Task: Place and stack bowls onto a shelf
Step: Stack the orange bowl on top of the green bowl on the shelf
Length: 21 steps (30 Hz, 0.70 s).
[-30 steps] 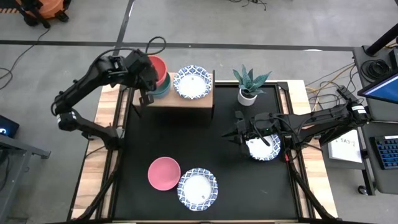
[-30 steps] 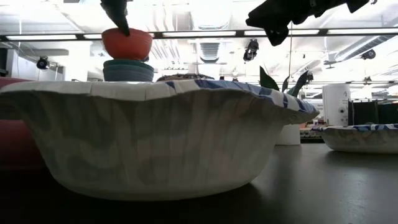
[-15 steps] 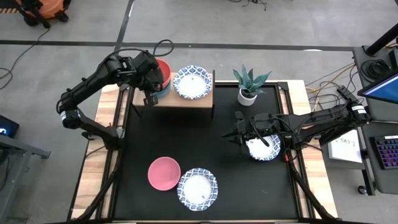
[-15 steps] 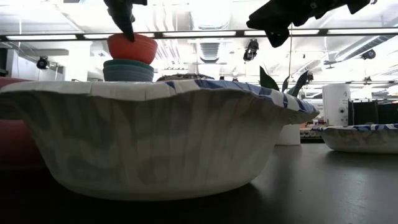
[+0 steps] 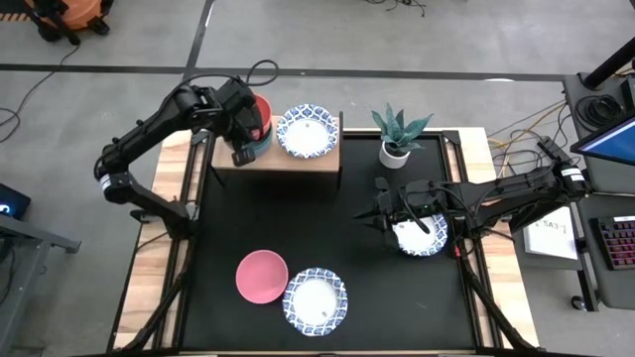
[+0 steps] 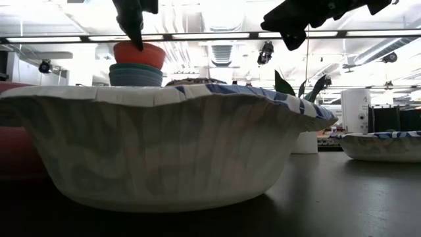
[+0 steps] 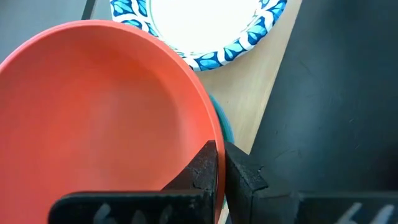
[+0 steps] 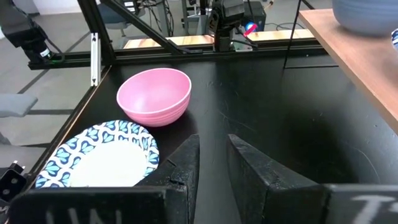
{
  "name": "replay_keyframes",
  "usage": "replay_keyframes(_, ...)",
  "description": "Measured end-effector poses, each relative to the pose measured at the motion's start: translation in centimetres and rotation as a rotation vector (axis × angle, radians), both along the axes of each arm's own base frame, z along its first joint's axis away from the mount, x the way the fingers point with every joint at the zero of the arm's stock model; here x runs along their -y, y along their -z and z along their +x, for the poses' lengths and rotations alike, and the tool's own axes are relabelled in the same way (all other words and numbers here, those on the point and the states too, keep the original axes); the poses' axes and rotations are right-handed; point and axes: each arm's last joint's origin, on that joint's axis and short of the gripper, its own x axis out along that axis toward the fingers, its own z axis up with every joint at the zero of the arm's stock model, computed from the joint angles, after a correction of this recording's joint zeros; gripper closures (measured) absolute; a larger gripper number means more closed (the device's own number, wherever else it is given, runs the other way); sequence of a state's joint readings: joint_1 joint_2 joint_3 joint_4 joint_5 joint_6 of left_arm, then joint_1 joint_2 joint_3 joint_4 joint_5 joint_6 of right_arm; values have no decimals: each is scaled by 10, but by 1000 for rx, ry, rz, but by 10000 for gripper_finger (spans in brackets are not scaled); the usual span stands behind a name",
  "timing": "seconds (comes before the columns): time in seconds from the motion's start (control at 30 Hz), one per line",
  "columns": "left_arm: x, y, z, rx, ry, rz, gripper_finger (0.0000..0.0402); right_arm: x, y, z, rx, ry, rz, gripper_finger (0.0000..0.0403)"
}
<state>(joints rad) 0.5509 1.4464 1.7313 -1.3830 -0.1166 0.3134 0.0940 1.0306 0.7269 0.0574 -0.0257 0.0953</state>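
1. Shelf [image 5: 288, 161] stands at the 11 o'clock corner of the black table [image 5: 327, 218], its wooden top carrying bowls.
2. The left gripper [image 7: 219, 165] is over the shelf's 9 o'clock end. Its fingers [image 7: 202, 173] are clenched on the rim of the red bowl [image 7: 99, 118], one inside the rim and one outside.
3. From table height, the red bowl [image 6: 138, 54] sits right on top of a stack [image 6: 135, 74] of teal and blue bowls, with the left gripper [image 6: 135, 26] coming down onto it from above. I cannot tell whether it has fully nested.
4. A patterned bowl [image 5: 308, 131] rests on the shelf at 3 o'clock from the stack, just beside it.
5. The right gripper [image 8: 211, 155] hangs above the table near 3 o'clock, well apart from the shelf. Its fingers [image 8: 186, 163] stand a little apart and grasp nothing; bare table shows between them.
6. A second patterned bowl [image 5: 425, 236] lies on the table under the right arm, just behind the gripper's tips.
7. A pink bowl [image 5: 262, 276] sits at about 7 o'clock on the table, and a third patterned bowl [image 5: 316, 301] is just beside it, towards 6 o'clock.
8. A plant [image 5: 397, 134] in a white pot stands at 1 o'clock, near the shelf's 3 o'clock end.
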Motion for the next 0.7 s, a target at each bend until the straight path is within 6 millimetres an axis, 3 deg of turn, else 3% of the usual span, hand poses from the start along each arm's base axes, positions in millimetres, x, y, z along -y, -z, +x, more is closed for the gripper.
replay_keyframes(0.37,-10,11,10,-49,5,-14,399,0,0,0,-2,5,16,317)
replay_keyframes(0.7,-8,9,7,-45,-2,-14,343,0,0,0,-2,5,16,316)
